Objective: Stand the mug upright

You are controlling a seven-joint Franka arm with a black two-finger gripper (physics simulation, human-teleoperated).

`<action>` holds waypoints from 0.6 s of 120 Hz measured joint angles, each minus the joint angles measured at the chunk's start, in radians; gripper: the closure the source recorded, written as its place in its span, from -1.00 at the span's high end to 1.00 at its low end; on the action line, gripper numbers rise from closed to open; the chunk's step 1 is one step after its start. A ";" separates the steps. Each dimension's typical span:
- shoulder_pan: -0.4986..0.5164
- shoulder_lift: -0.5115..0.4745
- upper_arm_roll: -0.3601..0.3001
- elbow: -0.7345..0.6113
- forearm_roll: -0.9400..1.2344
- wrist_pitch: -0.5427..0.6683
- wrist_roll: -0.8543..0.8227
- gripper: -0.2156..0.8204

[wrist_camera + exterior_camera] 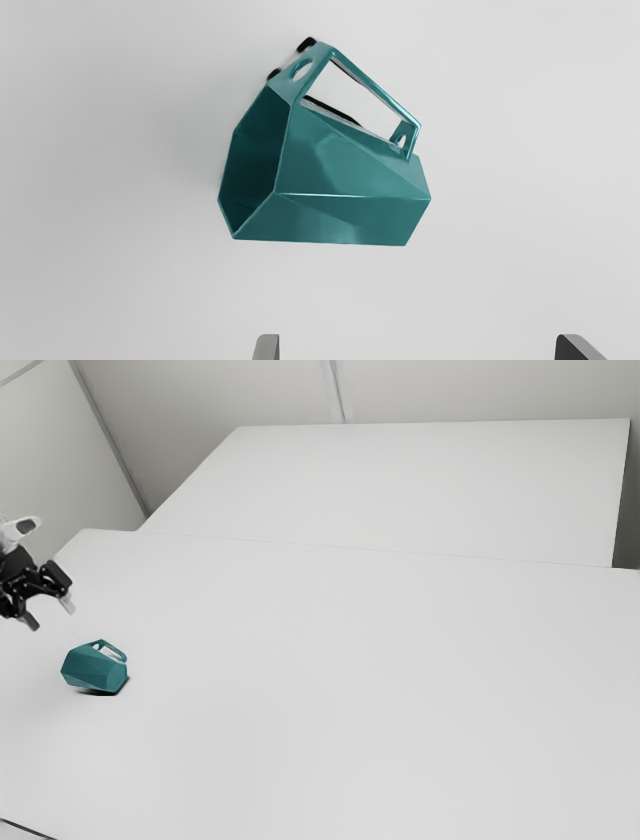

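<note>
Mug on its side on table, toward exterior view's left edge. Gripper apart from mug, fingers spread.

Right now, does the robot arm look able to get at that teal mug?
Probably yes: the gripper is open and stands above the table, close to the mug, with nothing between them. The mug lies on its side, so turning it upright may prove trickier.

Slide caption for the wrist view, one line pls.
Teal mug lying on its side on the white table, open claw not touching it.
</note>
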 joint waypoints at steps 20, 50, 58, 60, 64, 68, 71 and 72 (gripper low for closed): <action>0.011 0.097 0.060 0.035 -0.070 0.010 0.107 0.58; 0.017 0.212 0.091 0.097 -0.148 0.032 0.261 0.58; 0.017 0.225 0.096 0.103 -0.189 0.037 0.300 0.58; 0.017 0.226 0.097 0.103 -0.199 0.037 0.309 0.58; 0.017 0.228 0.099 0.101 -0.220 0.037 0.326 0.58; 0.017 0.229 0.100 0.099 -0.242 0.031 0.343 0.58; 0.017 0.230 0.105 0.098 -0.259 0.024 0.355 0.58; 0.017 0.230 0.106 0.097 -0.264 0.022 0.359 0.58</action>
